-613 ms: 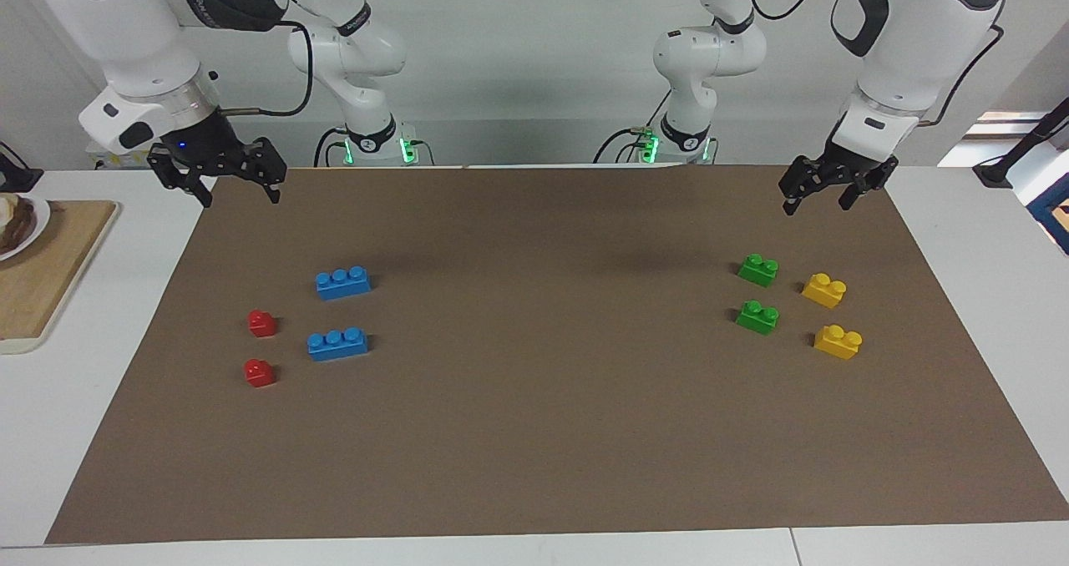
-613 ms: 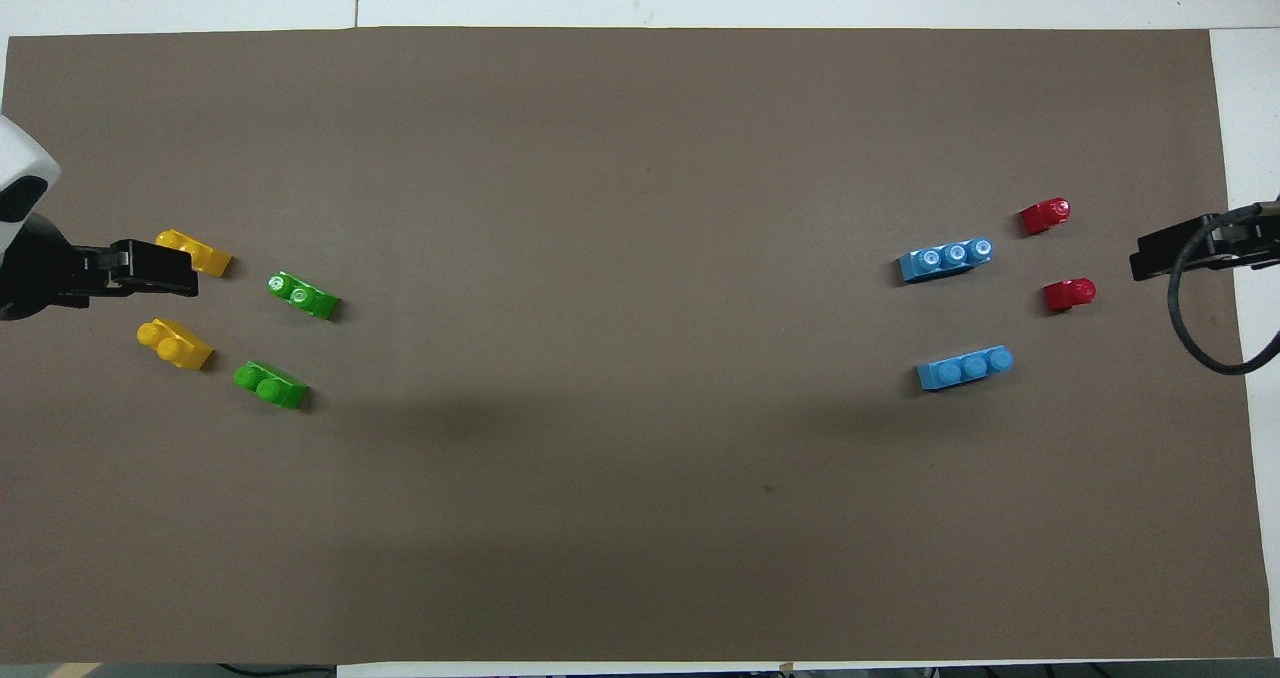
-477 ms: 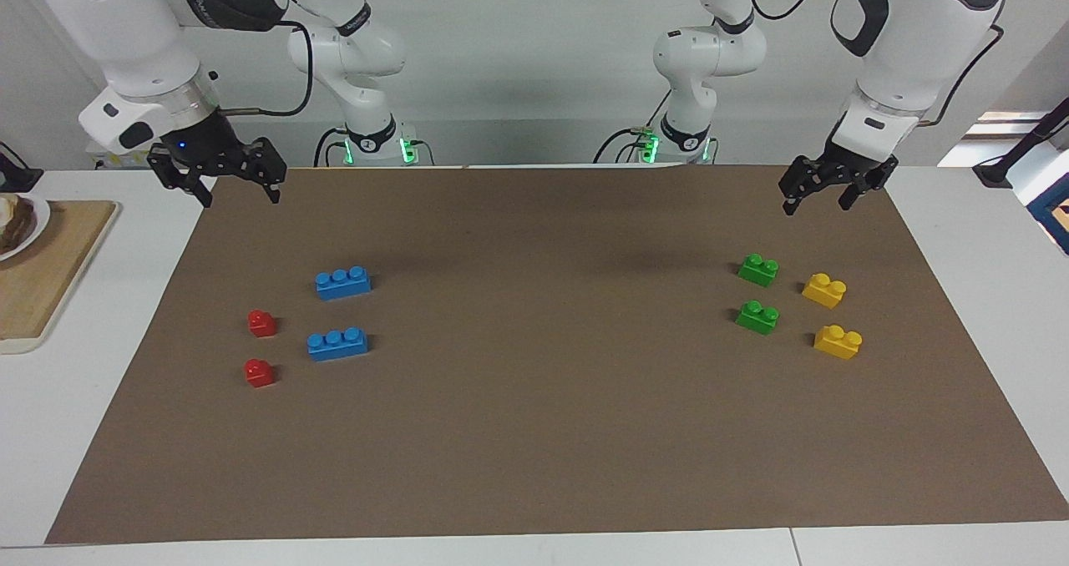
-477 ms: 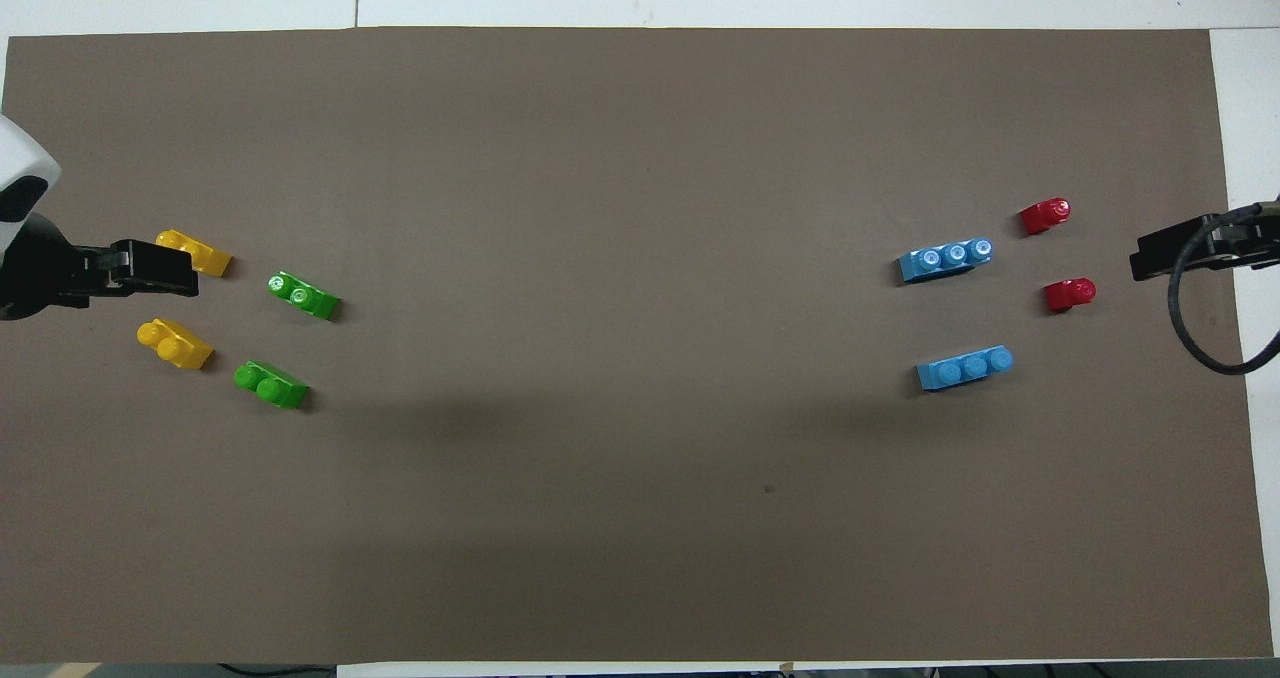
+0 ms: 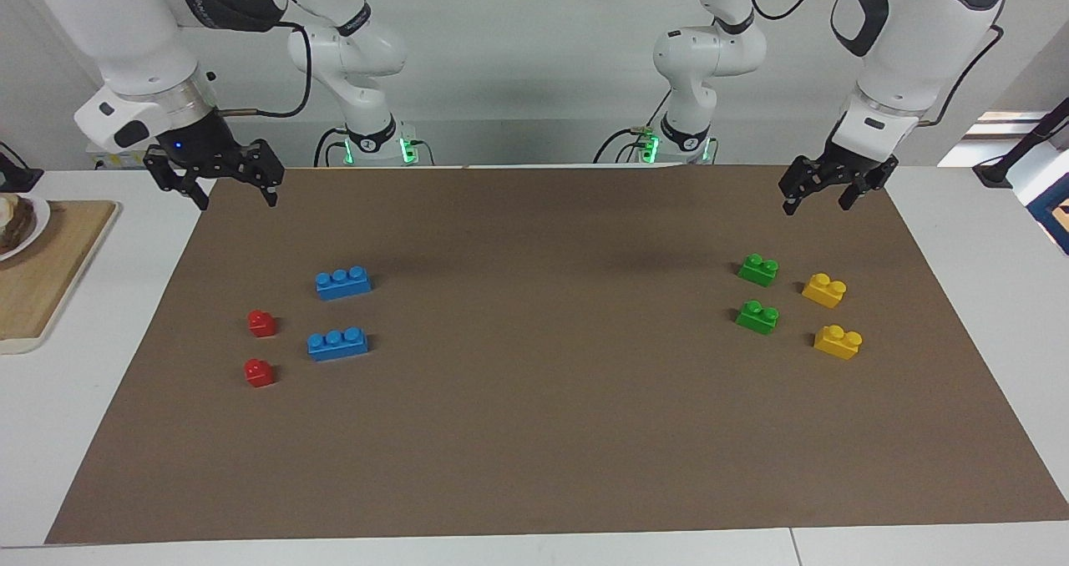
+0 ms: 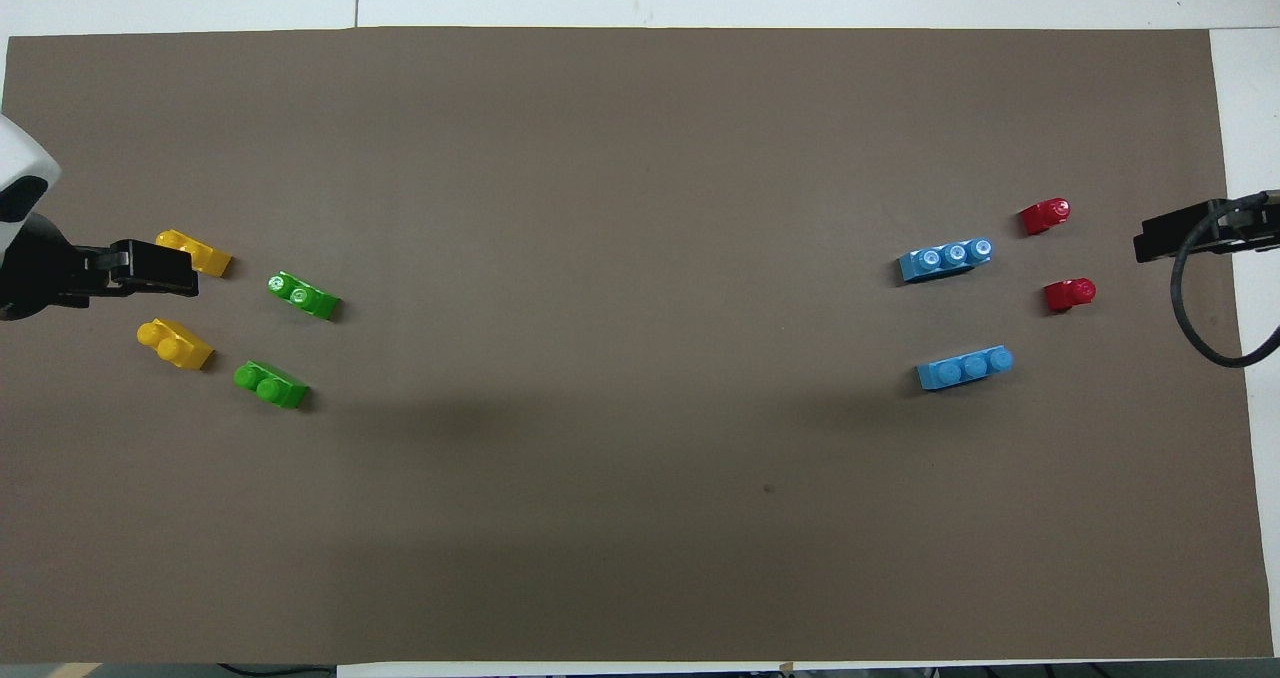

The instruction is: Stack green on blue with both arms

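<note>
Two green bricks [image 5: 758, 270] [image 5: 757, 316] lie on the brown mat toward the left arm's end; they also show in the overhead view [image 6: 271, 385] [image 6: 303, 295]. Two blue bricks [image 5: 343, 283] [image 5: 337, 343] lie toward the right arm's end, also in the overhead view [image 6: 965, 368] [image 6: 946, 259]. My left gripper [image 5: 817, 202] hangs open and empty in the air above the mat's edge, apart from the green bricks; in the overhead view [image 6: 185, 268] it overlaps a yellow brick. My right gripper [image 5: 235, 196] [image 6: 1147, 247] hangs open and empty above the mat's edge.
Two yellow bricks [image 5: 824, 290] [image 5: 838, 341] lie beside the green ones, toward the left arm's end. Two small red bricks [image 5: 261, 323] [image 5: 259, 372] lie beside the blue ones. A wooden board [image 5: 42, 274] with a plate stands off the mat at the right arm's end.
My right gripper has barely moved. The left gripper and all bricks are unmoved.
</note>
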